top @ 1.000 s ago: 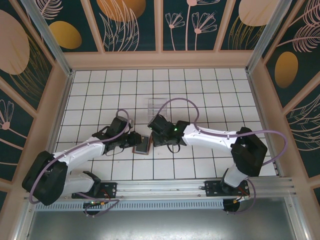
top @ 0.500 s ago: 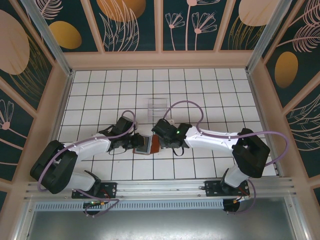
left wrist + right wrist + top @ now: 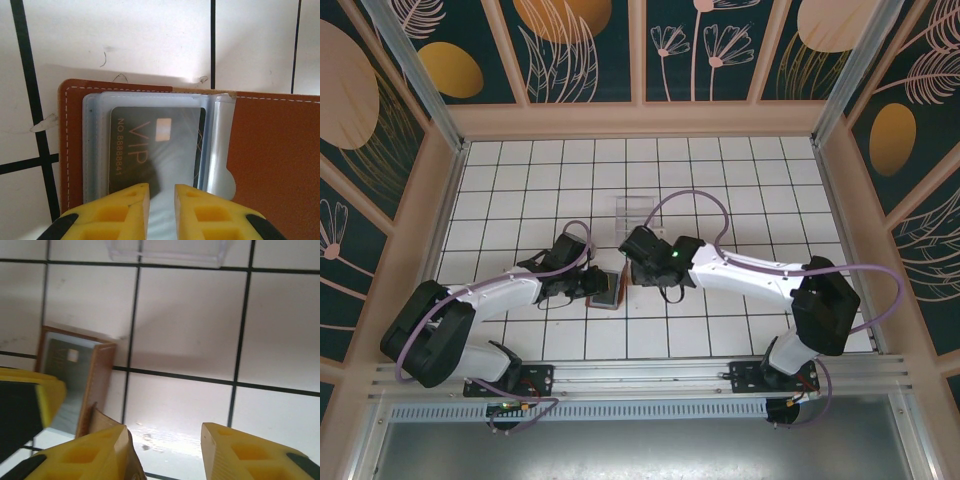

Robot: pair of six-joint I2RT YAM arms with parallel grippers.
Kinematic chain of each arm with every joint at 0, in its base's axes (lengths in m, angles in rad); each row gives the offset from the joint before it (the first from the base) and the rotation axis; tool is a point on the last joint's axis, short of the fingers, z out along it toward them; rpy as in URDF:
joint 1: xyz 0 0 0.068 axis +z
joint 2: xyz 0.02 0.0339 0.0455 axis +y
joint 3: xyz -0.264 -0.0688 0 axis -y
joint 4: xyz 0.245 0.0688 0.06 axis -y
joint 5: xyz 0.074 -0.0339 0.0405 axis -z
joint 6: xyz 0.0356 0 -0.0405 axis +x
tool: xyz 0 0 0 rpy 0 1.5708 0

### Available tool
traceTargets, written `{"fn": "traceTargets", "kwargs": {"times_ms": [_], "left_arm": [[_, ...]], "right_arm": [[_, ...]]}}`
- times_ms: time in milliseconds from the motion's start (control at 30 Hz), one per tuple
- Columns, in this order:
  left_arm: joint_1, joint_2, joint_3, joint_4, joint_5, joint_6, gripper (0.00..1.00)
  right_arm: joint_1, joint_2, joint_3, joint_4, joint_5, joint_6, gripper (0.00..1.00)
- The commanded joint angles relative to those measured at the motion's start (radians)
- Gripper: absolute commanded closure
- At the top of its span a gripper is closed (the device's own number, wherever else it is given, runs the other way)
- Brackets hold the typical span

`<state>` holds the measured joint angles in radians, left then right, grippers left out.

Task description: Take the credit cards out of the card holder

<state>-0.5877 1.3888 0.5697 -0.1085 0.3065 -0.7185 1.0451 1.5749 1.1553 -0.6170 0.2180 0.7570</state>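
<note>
**Step in hand: drawing the first card, not yet begun.** The card holder (image 3: 608,291) lies open on the white tiled desk (image 3: 740,190), front and centre between the two arms. The left jaws are part open over its clear sleeve, with nothing pinched between them. A dark VIP card (image 3: 155,150) sits fully inside that sleeve. The right jaws stand wide apart, grasping nothing, just beside the holder's brown cover (image 3: 100,375).

**Next move, by judgement:** the right jaws find the card's free edge and slide it out along the sleeve.

**Room:** open tiles lie to the right. A clear tray (image 3: 165,252) sits near, farther back. The enclosure walls are well apart.
</note>
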Motion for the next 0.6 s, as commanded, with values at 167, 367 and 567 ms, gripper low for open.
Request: {"fn": "traceTargets", "kwargs": {"times_ms": [167,367,567], "left_arm": [[-0.003,0.009,0.009,0.005,0.006,0.019,0.78],[-0.004,-0.011,0.015,-0.002,0.020,0.021,0.78],[-0.024,-0.044,0.049,-0.032,0.034,0.027,0.77]], "right_arm": [[-0.016,-0.015,0.105,0.029,-0.158,-0.016,0.57],[-0.025,0.003,0.100,0.119,-0.263,0.011,0.59],[-0.044,-0.032,0.093,0.069,-0.185,0.031,0.56]]}}
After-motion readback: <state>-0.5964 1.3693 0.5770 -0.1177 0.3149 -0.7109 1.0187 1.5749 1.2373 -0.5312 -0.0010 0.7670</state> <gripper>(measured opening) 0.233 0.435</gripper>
